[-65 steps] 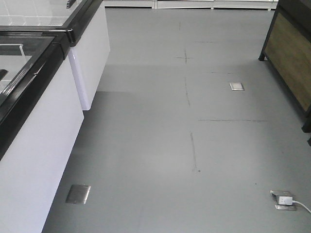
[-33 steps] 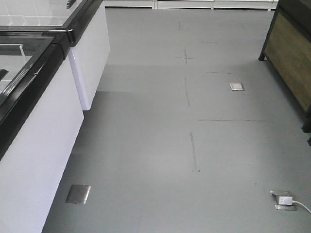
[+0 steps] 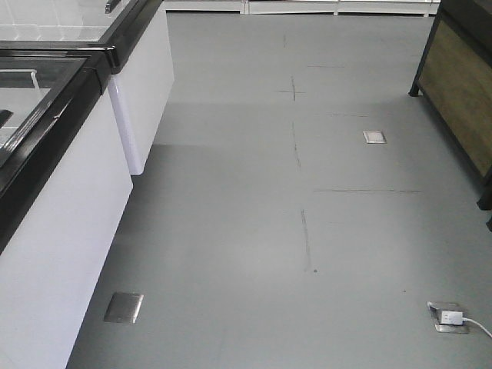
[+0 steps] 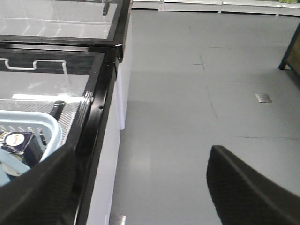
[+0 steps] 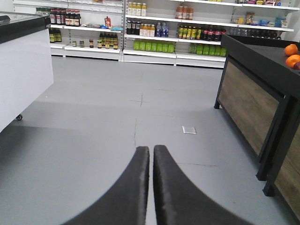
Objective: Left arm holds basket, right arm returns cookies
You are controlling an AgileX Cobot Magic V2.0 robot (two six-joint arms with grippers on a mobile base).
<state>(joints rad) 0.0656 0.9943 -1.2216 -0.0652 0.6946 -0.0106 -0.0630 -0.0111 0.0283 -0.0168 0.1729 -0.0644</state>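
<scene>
Basket [image 4: 49, 129] at far left, seemingly resting on the glass lid of the freezer [image 4: 101, 117], with the cookies [image 4: 18, 142] inside. We see only a corner of the dark box and a round white logo above the pale blue rim, so we cannot tell which way its long axis runs.

Just right of it is the left gripper [image 4: 142, 152], jaws spread wide and holding nothing. The basket lies low and to its left, partly hidden behind the near finger. The wrist points past the freezer's black edge and out over the grey floor [image 3: 254, 231], not at the basket. We see the basket's handle here.

The front view shows neither arm, only freezer and floor.

Further right, the right gripper [image 5: 151, 149] has its fingers pressed together with nothing between them. It is aimed roughly level down the aisle toward shelves [image 5: 154, 28] of bottles, with a dark counter [image 5: 253, 61] bearing oranges [image 5: 291, 49] off to its right. Neither basket nor box appears in its view.

We judge the left arm much the nearer to the basket and its hold not yet made. The right would have to swing left toward the freezer and part its fingers before it could take the box.
</scene>
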